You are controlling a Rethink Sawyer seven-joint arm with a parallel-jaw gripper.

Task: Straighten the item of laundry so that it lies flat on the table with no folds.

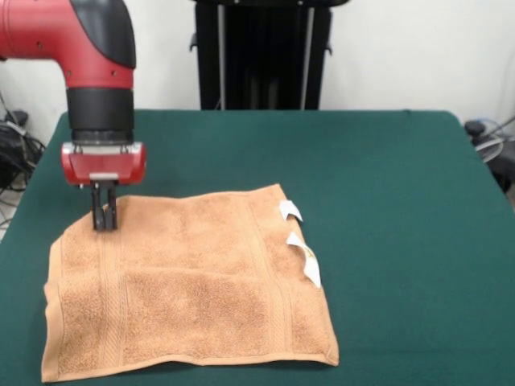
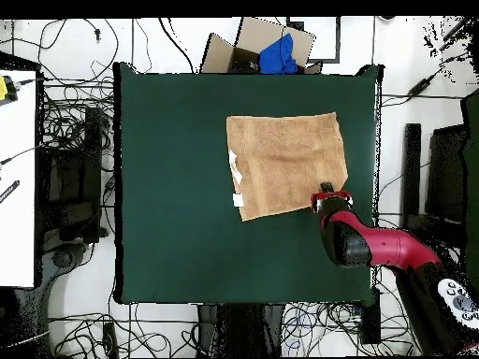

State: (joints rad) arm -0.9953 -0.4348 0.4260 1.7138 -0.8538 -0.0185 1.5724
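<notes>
The item of laundry [image 1: 193, 281] is an orange-tan towel spread on the green table [image 1: 386, 201], filling the front-left part of the front view. It lies mostly flat. Two white tags [image 1: 302, 256] stick out of its right edge. My gripper [image 1: 105, 219] stands tilted on the towel's far left corner, fingers pressed together on the cloth, which rises a little toward them. In the overhead view the towel [image 2: 285, 164] lies in the upper right of the table [image 2: 168, 187], and the gripper [image 2: 326, 190] is at its lower right corner.
A black stand [image 1: 261, 52] rises behind the table. In the overhead view a cardboard box [image 2: 253, 42] holding something blue sits past the top edge. Cables cover the floor on all sides. A white desk [image 2: 17, 178] stands at the left.
</notes>
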